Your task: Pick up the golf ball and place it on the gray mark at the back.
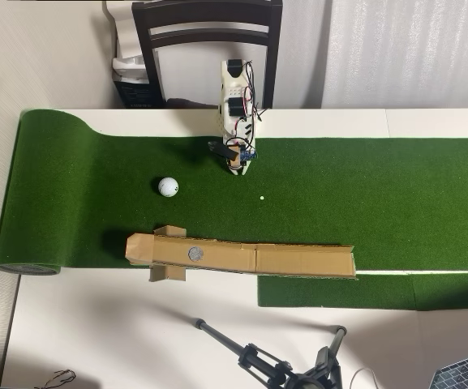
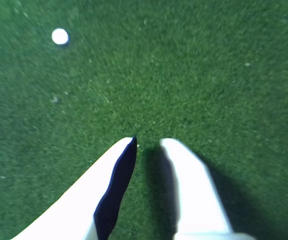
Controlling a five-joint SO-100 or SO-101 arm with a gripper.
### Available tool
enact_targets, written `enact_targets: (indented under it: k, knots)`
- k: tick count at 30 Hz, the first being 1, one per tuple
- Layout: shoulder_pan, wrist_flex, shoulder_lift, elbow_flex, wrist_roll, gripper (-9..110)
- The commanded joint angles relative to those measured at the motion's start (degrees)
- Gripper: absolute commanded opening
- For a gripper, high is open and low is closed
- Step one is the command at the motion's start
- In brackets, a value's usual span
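The tool (image 1: 238,168) hangs over the green mat (image 1: 396,194), its tips a little apart and holding nothing, as the wrist view shows. The ball (image 1: 168,186) lies free on the mat, off to the tool's left in the overhead view and well apart from it. The gray mark (image 1: 195,254) sits on a cardboard ramp (image 1: 298,261) beyond the ball, probably raised so a placed ball can roll along it. A tiny white dot (image 2: 60,36) lies just ahead of the tool.

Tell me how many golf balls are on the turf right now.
1. The golf ball sits on the green turf, left of the arm in the overhead view. The tiny white dot is not a ball. The wrist view shows no ball.
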Motion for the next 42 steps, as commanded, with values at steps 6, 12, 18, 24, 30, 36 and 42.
enact_targets:
  k: [6, 12, 18, 24, 30, 36, 42]
  knots:
    - [7.47, 2.46, -12.66, -21.88, -2.37, 21]
    - [10.63, 2.46, -28.83, -36.83, -8.17, 25]
    - [11.51, 2.46, -45.44, -51.77, -14.59, 37]
    - [10.81, 2.55, -59.68, -64.60, -18.90, 37]
    - [11.51, 7.73, -69.61, -74.62, -20.30, 37]
    - [15.82, 9.67, -70.31, -77.61, -26.63, 38]
    - [23.38, 12.30, -71.28, -79.28, -30.41, 38]
